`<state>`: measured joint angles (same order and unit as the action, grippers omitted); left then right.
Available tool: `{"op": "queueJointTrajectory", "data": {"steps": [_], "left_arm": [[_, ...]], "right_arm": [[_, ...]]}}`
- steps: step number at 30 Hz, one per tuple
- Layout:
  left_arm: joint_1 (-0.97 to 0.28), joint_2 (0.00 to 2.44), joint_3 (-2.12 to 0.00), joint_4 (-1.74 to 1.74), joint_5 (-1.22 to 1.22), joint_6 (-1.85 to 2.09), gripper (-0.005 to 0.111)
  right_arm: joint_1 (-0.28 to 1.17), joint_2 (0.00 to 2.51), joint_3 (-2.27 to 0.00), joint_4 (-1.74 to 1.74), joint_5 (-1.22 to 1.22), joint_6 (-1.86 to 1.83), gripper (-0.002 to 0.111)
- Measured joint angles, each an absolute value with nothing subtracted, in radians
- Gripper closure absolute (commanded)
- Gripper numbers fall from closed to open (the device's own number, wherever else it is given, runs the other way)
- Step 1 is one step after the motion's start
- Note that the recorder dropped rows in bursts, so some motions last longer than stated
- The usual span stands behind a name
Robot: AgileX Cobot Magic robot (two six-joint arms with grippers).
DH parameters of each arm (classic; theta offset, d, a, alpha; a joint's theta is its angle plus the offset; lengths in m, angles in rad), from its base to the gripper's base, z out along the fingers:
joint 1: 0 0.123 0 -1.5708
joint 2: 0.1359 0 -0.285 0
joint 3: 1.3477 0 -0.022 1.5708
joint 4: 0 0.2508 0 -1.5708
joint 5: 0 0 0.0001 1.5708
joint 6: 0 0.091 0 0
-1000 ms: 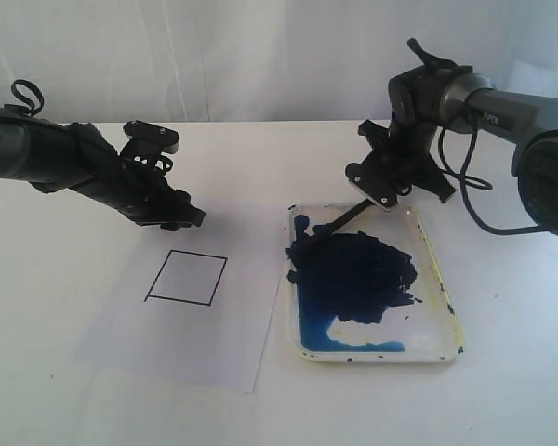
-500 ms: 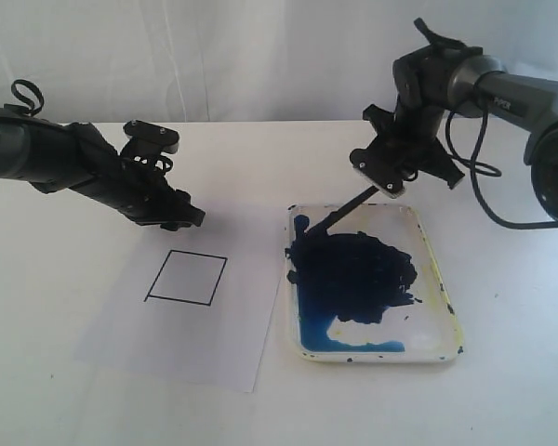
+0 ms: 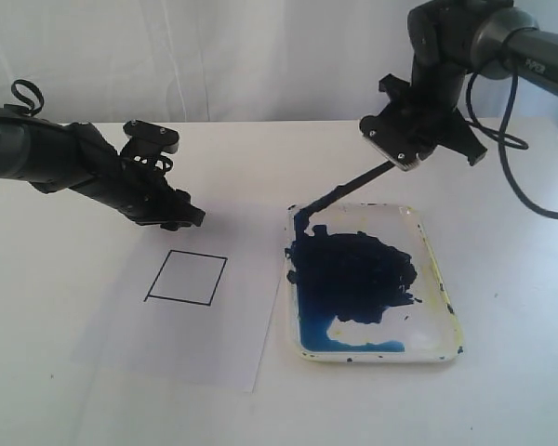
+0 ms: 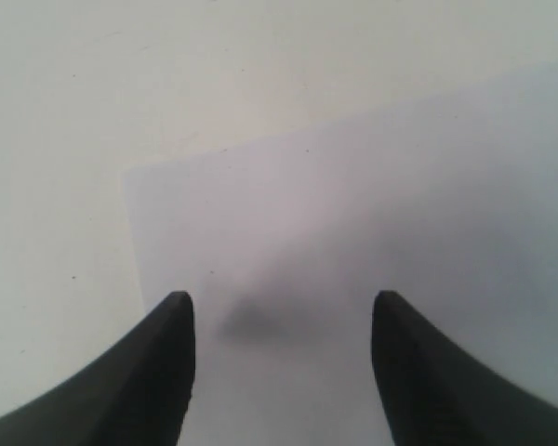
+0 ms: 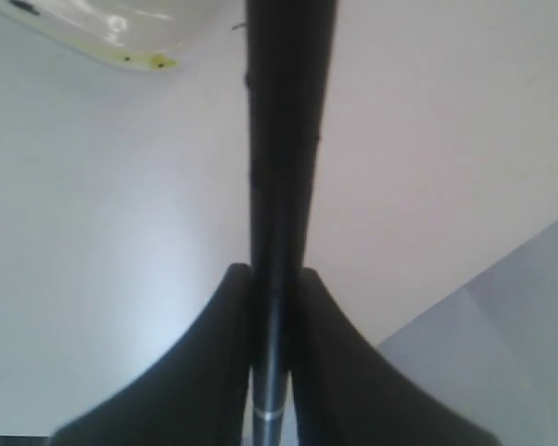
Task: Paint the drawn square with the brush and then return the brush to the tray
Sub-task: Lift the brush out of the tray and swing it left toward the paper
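Observation:
The drawn square [image 3: 187,277] is blank inside on the white paper sheet [image 3: 181,316]. My left gripper [image 3: 188,219] rests open on the sheet's far edge, just above the square; in the left wrist view its fingers [image 4: 163,372] straddle bare paper [image 4: 372,242]. My right gripper [image 3: 397,160] is shut on the brush [image 3: 344,193], a thin black stick slanting down-left, its blue tip over the tray's far left corner. In the right wrist view the brush [image 5: 284,139] runs between the right gripper [image 5: 275,274]. The tray [image 3: 437,288] holds a big dark blue blotch.
The right arm's cable [image 3: 502,139] loops beside the wrist. A white backdrop [image 3: 260,56] closes off the table's far side. A corner of the tray [image 5: 121,37] and part of the backdrop [image 5: 502,316] show in the right wrist view.
My right gripper has risen and shifted right with the brush, lifting its tip off the paint blotch toward the tray's far left corner. The left arm has not moved.

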<state>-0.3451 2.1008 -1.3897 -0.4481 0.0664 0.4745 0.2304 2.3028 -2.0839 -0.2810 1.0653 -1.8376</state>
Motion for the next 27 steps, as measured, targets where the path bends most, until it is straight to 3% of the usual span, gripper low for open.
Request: {"op": "queueJointTrajectory", "data": {"steps": [10,27], "left_arm": [[-0.345,2.101,-1.390,-0.448,0.066,0.474,0.047],[-0.345,2.101,-1.390,-0.448,0.070,0.432,0.047]], "right_arm": [[0.249,2.226,-2.052,-0.293,1.142,-1.703,0.108],[0.471,2.106,-1.733,-0.558,1.121,-1.228,0.108]]}}
